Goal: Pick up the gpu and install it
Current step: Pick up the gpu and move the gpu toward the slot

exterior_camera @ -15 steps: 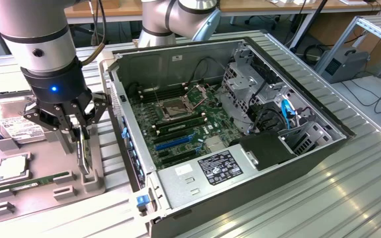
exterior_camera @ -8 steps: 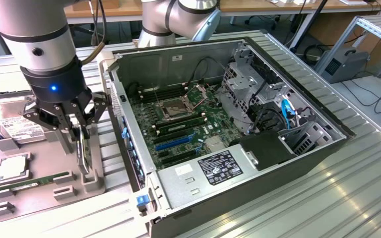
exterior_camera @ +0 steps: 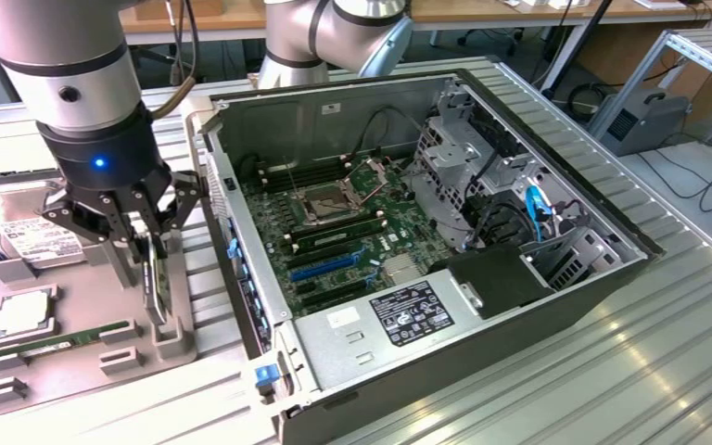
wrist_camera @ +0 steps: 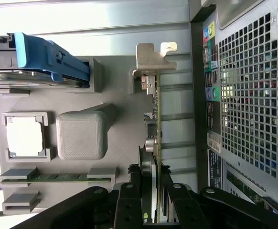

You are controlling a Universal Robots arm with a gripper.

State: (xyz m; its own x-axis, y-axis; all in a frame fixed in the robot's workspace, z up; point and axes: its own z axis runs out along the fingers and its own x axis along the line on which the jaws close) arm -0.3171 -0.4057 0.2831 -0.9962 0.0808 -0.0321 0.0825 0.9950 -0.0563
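Observation:
The gpu (exterior_camera: 155, 278) is a thin dark card held on edge above the grey holder tray (exterior_camera: 96, 357) at the exterior view's left. My gripper (exterior_camera: 146, 255) reaches down over it from above. Its black fingers sit on either side of the card, pressed against both faces. In the wrist view the gpu (wrist_camera: 154, 119) runs away from my gripper (wrist_camera: 151, 200), and its silver end bracket (wrist_camera: 151, 59) is at the far end. The card's lower edge is clear of the holder tray (wrist_camera: 115, 95).
The open computer case (exterior_camera: 455, 185) lies beside the tray, motherboard up, with a blue expansion slot (exterior_camera: 325, 267) near its rear wall. On the tray are a hard drive (exterior_camera: 29, 236), a CPU (exterior_camera: 25, 313) and a green memory stick (exterior_camera: 59, 340). The case's perforated rear panel (wrist_camera: 249, 95) stands close beside the card.

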